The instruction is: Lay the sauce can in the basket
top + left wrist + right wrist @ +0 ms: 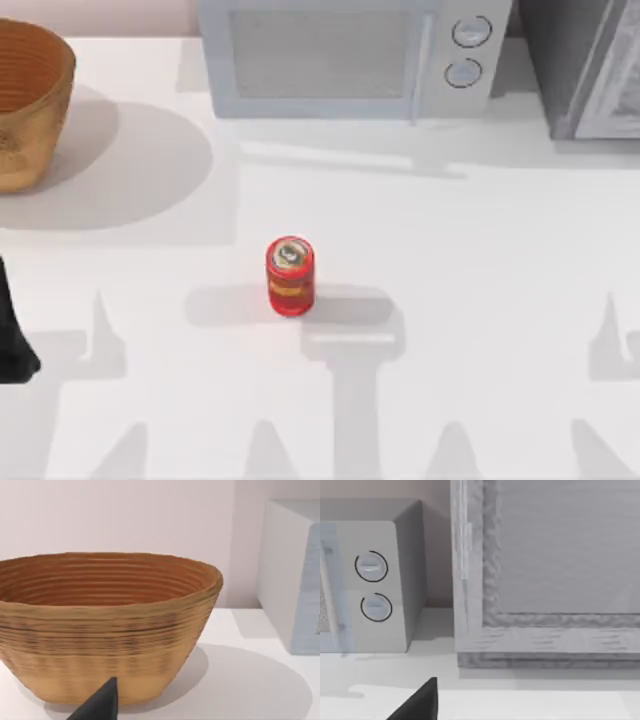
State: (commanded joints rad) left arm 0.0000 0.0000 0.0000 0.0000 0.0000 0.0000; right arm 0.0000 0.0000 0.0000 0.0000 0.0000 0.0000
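The sauce can (290, 276) is a small red cylinder with a yellow band round its middle and a shiny metal lid; it stands upright on the smooth white table (480, 250), near the middle. The basket (28, 100) sits at the far left corner — a round bowl of tan wicker, its wall ribbed with close horizontal coils, flaring to a wide rim. The left wrist view shows its inside (100, 582) a deeper brown, with nothing in it.

Behind the can stands a pale grey microwave (340, 55), boxy, with two round knobs (470, 32) on its right face. To the right of it is a grey cabinet (585, 65) with a rough-textured frame.

The left arm (12, 335) shows as a dark shape at the table's left edge, well apart from the can. One dark pointed fingertip (100, 705) shows in front of the basket's foot, and another such fingertip (420, 702) faces the microwave and cabinet — whether either pincer is wide or narrow, I cannot tell.
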